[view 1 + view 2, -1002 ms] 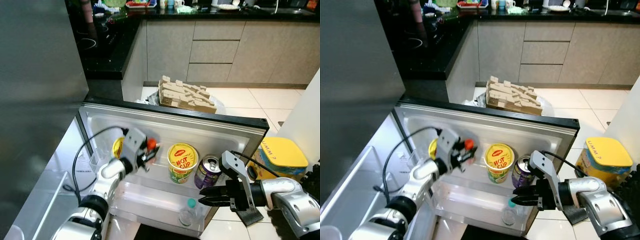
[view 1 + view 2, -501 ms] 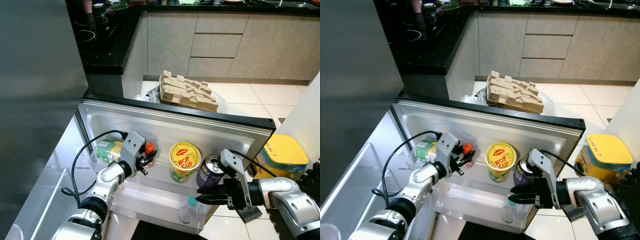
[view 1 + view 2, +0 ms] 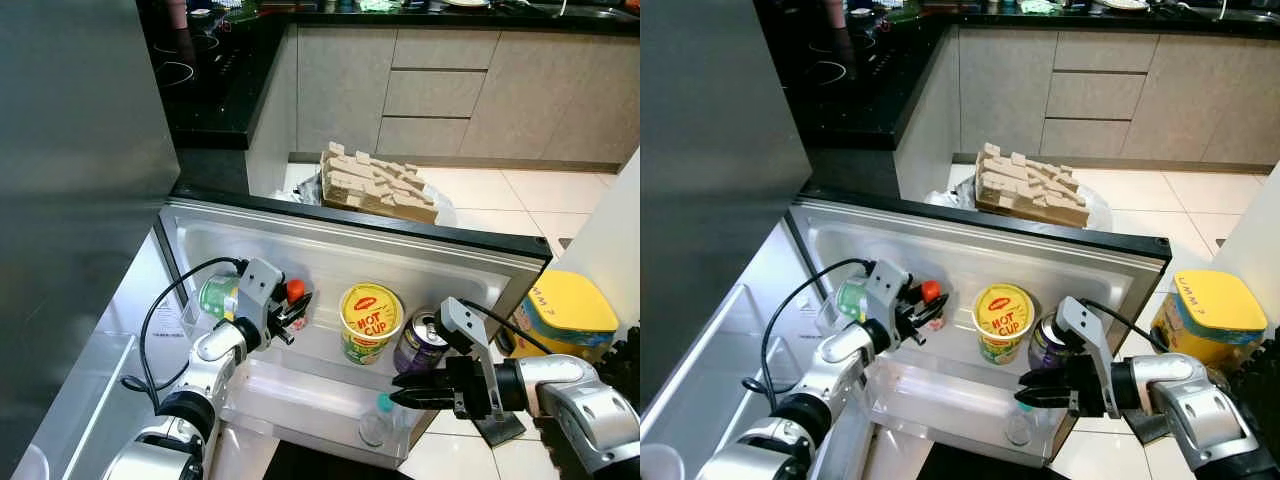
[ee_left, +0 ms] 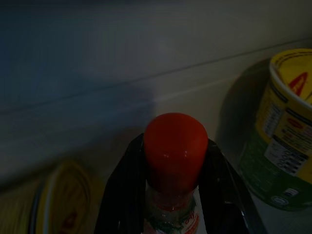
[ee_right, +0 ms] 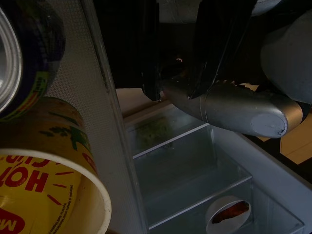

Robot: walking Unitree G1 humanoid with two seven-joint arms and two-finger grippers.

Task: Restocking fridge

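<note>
A: The left end effector (image 3: 296, 308) is pinching a small clear bottle with a red cap (image 4: 174, 146) at the neck, inside the white shelf of the open fridge door (image 3: 330, 262).

B: And the right end effector (image 3: 398, 384)?

A: Its fingers are slightly apart, hovering in front of the purple drink can (image 3: 420, 342), just beside the yellow paper noodle cup (image 3: 369, 322).

B: What is sitting around them?

A: A green tin (image 3: 218, 296) is lying behind the left wrist. A clear bottle with a teal cap (image 3: 377, 420) is standing on the lower shelf. Beyond the door, a heap of cardboard pieces (image 3: 375, 188) is resting on the pale tiled floor (image 3: 500, 195), before grey cabinets (image 3: 440, 95) under a black table (image 3: 215, 95).
</note>
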